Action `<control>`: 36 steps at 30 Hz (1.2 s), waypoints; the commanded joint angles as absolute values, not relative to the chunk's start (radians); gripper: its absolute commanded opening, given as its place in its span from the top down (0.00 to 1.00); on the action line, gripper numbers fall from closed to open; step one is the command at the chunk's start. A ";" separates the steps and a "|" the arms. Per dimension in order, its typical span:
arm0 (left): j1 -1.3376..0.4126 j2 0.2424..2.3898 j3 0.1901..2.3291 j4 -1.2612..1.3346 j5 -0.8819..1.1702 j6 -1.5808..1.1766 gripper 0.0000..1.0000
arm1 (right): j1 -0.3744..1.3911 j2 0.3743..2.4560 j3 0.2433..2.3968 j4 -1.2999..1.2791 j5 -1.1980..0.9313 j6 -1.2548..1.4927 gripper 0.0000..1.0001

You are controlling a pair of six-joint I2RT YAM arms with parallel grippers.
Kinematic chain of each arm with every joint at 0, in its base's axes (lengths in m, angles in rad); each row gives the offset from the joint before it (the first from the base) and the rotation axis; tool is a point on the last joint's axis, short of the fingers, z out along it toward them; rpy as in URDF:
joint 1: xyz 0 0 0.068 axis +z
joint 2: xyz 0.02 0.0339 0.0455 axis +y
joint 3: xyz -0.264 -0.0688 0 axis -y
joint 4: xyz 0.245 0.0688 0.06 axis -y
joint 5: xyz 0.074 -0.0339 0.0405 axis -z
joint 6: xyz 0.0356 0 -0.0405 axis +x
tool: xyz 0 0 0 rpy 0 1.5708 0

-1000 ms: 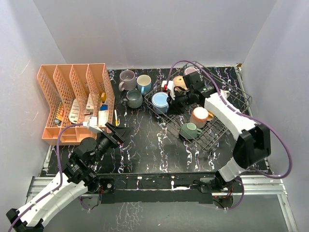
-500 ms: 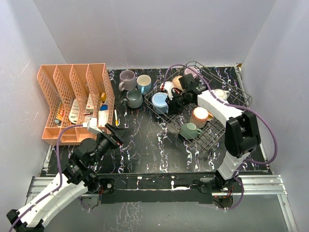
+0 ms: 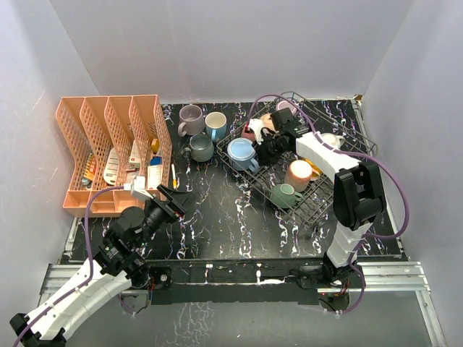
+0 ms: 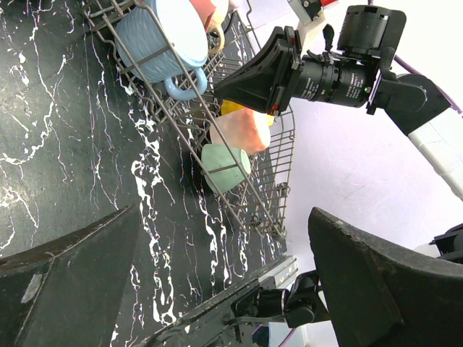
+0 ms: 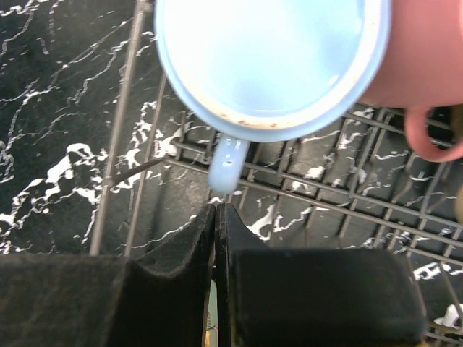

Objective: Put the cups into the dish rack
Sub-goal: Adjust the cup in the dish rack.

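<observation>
The right end effector [image 5: 215, 211] was shut together, holding nothing, beside the blue cup [image 5: 268, 58] in the dish rack [image 3: 324, 194]. The left end effector [image 4: 224, 217] stood wide apart above the desk [image 3: 231, 217].

The dark wire dish rack [image 3: 327, 196] sits on the right of the desk [image 3: 217, 210], holding a pale blue cup [image 3: 239, 153], a peach cup [image 3: 299, 174] and a tilted green cup [image 3: 283, 196], while a mauve cup [image 3: 191, 118], a blue cup [image 3: 215, 124] and a grey cup [image 3: 200, 148] stand upright just left of it.

Left arm [image 3: 79, 293] bent low near its base, left pincer [image 3: 176, 196] spread wide. Right arm [image 3: 329, 163] reaching far forward, right pincer [image 5: 215, 217] closed tight.
</observation>
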State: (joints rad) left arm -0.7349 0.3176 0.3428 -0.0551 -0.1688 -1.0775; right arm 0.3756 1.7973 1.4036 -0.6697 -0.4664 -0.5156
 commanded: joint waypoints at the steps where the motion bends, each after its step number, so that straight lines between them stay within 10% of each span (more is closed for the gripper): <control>1: -0.731 0.316 0.342 -0.047 -0.168 -1.072 0.03 | 0.370 1.803 1.455 -0.584 -0.401 -0.505 0.92; 36: -0.732 0.319 0.367 -0.078 -0.176 -1.068 0.03 | 0.391 1.833 1.508 -0.638 -0.574 -0.563 0.92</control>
